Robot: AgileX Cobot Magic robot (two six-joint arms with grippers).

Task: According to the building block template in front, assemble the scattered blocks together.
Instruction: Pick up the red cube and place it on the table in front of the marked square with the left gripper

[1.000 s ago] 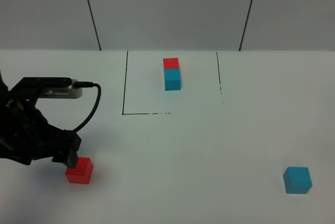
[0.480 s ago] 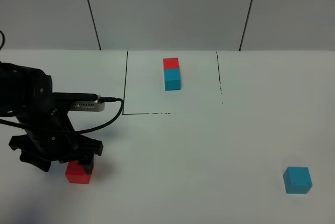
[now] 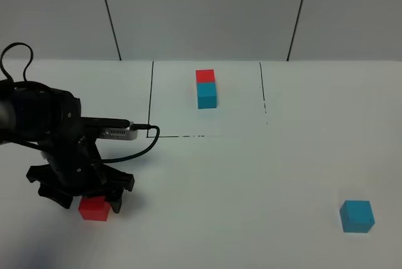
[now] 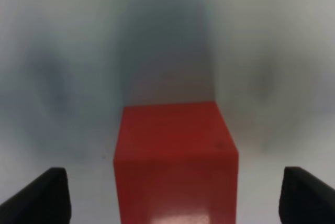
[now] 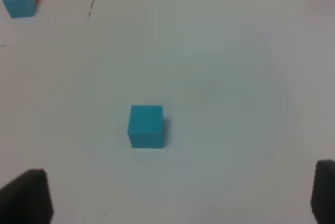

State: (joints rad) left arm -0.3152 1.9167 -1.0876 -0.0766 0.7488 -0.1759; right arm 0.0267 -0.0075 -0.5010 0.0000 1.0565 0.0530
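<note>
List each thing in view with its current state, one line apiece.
red cube: resting on the table, unjoined.
left gripper: open, fingers flanking the red cube, not touching it.
cyan cube: resting alone, untouched.
right gripper: open, empty.
template: red and cyan halves joined, inside the marked outline.

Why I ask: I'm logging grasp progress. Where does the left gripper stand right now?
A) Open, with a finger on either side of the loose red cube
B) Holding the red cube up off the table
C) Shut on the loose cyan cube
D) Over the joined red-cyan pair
A: in the left wrist view the left gripper straddles the red cube, with a clear gap between each fingertip and the cube.
</note>
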